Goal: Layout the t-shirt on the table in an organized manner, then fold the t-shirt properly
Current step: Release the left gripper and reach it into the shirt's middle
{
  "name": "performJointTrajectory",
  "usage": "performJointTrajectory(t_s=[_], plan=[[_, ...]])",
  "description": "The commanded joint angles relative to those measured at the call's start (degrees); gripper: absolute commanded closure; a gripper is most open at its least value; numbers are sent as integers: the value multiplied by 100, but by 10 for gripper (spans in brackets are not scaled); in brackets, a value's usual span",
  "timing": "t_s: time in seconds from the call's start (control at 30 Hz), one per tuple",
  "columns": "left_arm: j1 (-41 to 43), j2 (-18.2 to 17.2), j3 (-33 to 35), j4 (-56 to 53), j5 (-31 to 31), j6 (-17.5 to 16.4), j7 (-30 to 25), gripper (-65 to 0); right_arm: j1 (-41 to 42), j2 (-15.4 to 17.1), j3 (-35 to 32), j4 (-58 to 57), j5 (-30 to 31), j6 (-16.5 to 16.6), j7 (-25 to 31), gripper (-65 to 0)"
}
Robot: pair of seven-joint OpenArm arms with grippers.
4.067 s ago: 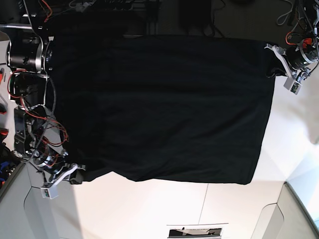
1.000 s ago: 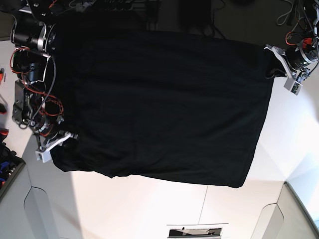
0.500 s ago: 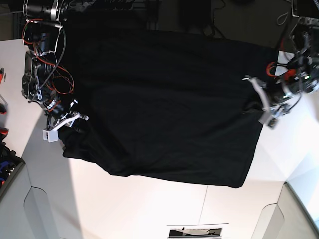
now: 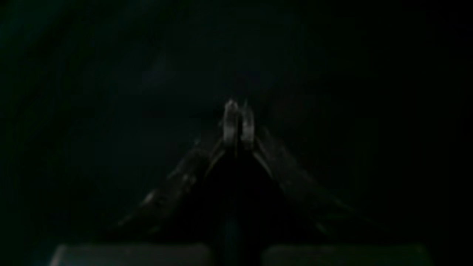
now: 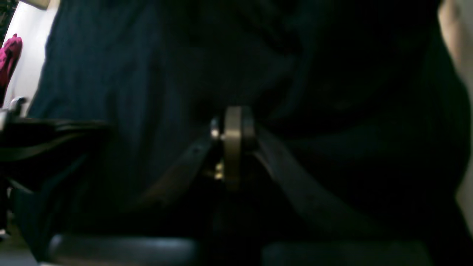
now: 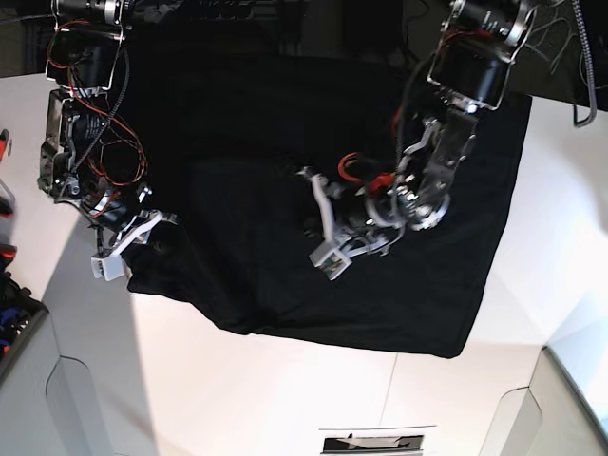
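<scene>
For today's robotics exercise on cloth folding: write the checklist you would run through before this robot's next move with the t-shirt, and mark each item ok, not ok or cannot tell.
1. Left gripper shut on the t-shirt: not ok; its jaws are together with no cloth between them in the left wrist view, over the middle of the shirt.
2. Right gripper shut on the t-shirt: ok, pinching the edge on the base view's left.
3. Shirt fully on the table: cannot tell; the far edge fades into a dark background.
4. Cloth smooth: not ok, bunched near the right gripper.
5. Folded edge aligned: cannot tell.
</scene>
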Motion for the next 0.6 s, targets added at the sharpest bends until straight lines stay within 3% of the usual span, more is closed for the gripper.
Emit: performJointTrajectory(t_s=[0.0,0.2,0.43,0.57], plan=[[-184,85,-31,28,-72,-24,-114,0,157,48,42,216,90,31,109,0],[-227,328,-31,-24,24,-26,42,0,321,297,232,444,-387,26,339,0],[46,286,-31,-24,236,-26,52,0,463,1003,800,299,-933,-81,671,0],[168,275,-31,-24,223,-26,24,0,627,1346,841,-564,-1012,-83,1241,0]])
